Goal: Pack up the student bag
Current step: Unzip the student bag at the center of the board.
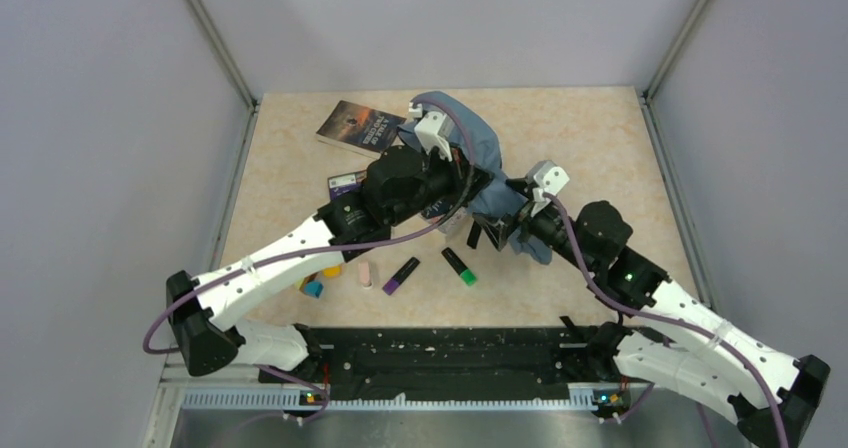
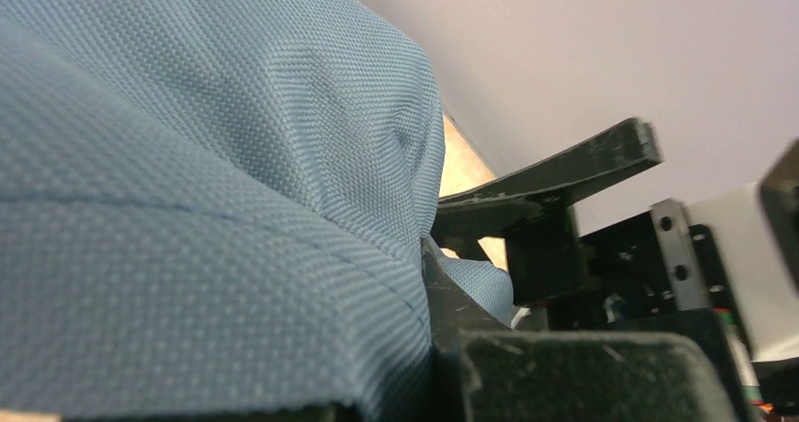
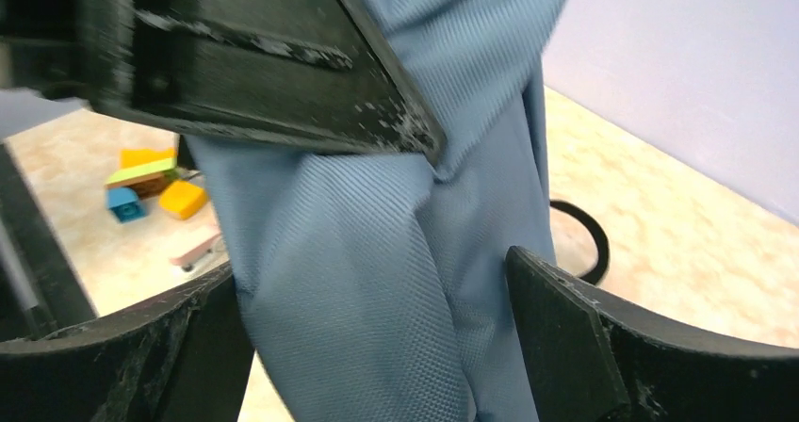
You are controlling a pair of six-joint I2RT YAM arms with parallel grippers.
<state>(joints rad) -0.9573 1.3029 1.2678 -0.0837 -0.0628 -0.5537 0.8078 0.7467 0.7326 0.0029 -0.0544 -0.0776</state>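
The slate-blue student bag (image 1: 478,143) is lifted off the table at the back middle, bunched between both grippers. My left gripper (image 1: 476,183) is shut on its fabric (image 2: 207,186); one of its fingers (image 3: 264,64) shows in the right wrist view pinching a fold. My right gripper (image 1: 498,232) is open, its fingers wide apart on either side of a hanging fold of the bag (image 3: 377,252), which touches both. In the left wrist view the fabric hides most of my left gripper (image 2: 419,285).
A dark-covered book (image 1: 360,126) lies at the back left, and another book (image 1: 345,181) lies partly under the left arm. A purple marker (image 1: 400,275), a green marker (image 1: 460,266), a pink eraser (image 1: 364,274) and small coloured blocks (image 1: 315,286) lie near the front. A black strap loop (image 3: 586,238) hangs from the bag.
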